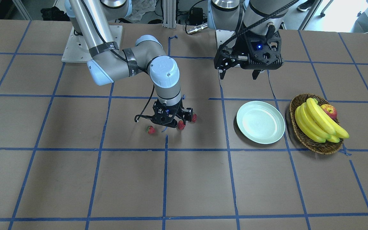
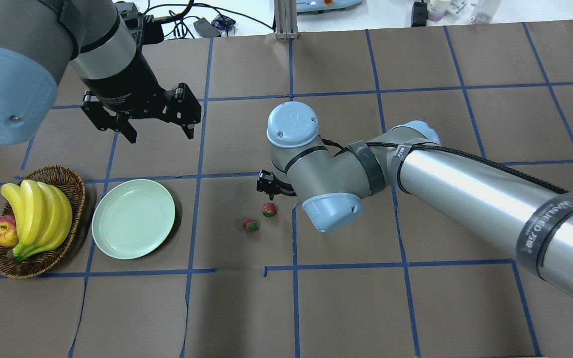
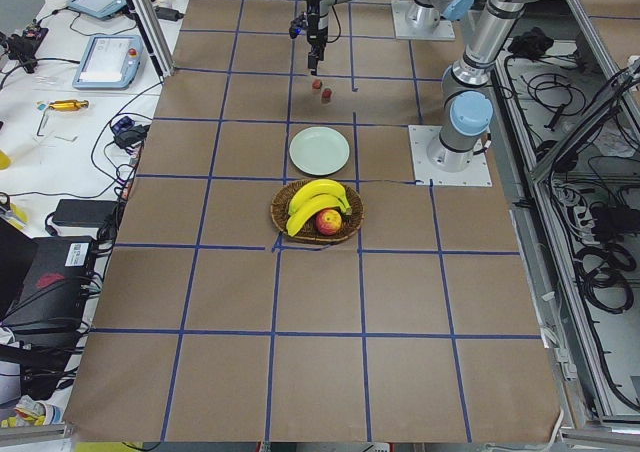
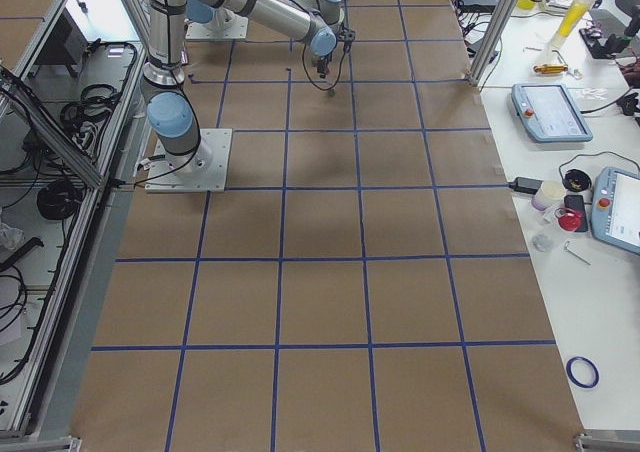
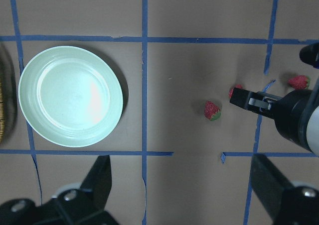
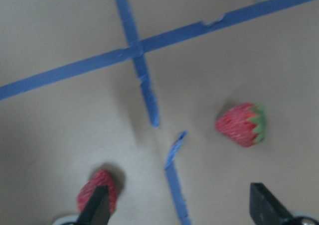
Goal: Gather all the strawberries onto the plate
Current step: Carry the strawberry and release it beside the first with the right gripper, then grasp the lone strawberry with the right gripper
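Observation:
Three small red strawberries lie on the brown table: one (image 1: 150, 129), a second (image 1: 181, 124) and a third (image 1: 194, 118). My right gripper (image 1: 168, 124) is open and low over them. In the right wrist view, one strawberry (image 6: 98, 191) sits by the left fingertip (image 6: 98, 207) and another (image 6: 241, 124) lies ahead between the fingers. The overhead view shows only two strawberries (image 2: 268, 210) (image 2: 250, 225); the arm hides the third. The pale green plate (image 1: 260, 122) is empty. My left gripper (image 1: 238, 75) hangs open and empty, high behind the plate.
A brown wicker basket (image 1: 299, 127) with bananas (image 1: 318, 123) and an apple (image 1: 329, 111) stands just beside the plate, on the side away from the strawberries. Blue tape lines cross the table in a grid.

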Action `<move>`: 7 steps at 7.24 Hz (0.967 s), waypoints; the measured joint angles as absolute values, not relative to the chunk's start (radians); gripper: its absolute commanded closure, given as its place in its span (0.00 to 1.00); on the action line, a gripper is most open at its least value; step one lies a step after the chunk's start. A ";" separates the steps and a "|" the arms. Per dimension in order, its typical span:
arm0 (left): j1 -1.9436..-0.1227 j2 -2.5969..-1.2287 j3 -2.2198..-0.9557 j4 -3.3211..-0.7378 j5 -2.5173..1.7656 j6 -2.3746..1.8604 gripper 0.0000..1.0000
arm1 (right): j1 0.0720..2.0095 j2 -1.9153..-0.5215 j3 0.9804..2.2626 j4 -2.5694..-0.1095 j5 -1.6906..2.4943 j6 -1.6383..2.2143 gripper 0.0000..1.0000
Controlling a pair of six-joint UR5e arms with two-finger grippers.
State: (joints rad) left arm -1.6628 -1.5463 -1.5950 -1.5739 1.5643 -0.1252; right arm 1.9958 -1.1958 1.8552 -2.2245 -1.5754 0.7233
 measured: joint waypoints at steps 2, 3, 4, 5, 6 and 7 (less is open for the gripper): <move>-1.663 -1.552 -1.595 -1.574 1.563 -0.129 0.00 | 1.936 -1.203 1.877 -2.176 -1.645 0.723 0.00; -1.663 -1.553 -1.595 -1.574 1.563 -0.131 0.00 | 1.924 -1.194 1.891 -2.176 -1.646 0.725 0.04; -1.663 -1.553 -1.595 -1.574 1.563 -0.131 0.00 | 1.919 -1.179 1.897 -2.189 -1.639 0.726 0.06; -1.663 -1.554 -1.595 -1.574 1.562 -0.132 0.00 | 1.918 -1.164 1.898 -2.215 -1.625 0.727 0.40; -1.663 -1.555 -1.595 -1.574 1.562 -0.132 0.00 | 1.918 -1.151 1.901 -2.237 -1.611 0.727 0.82; -1.663 -1.554 -1.595 -1.574 1.562 -0.132 0.00 | 1.918 -1.147 1.901 -2.248 -1.600 0.727 1.00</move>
State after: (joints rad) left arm -1.6628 -1.5544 -1.5954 -1.5739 1.5616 -0.1319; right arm 1.9176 -1.1468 1.9013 -2.2478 -1.5998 0.7267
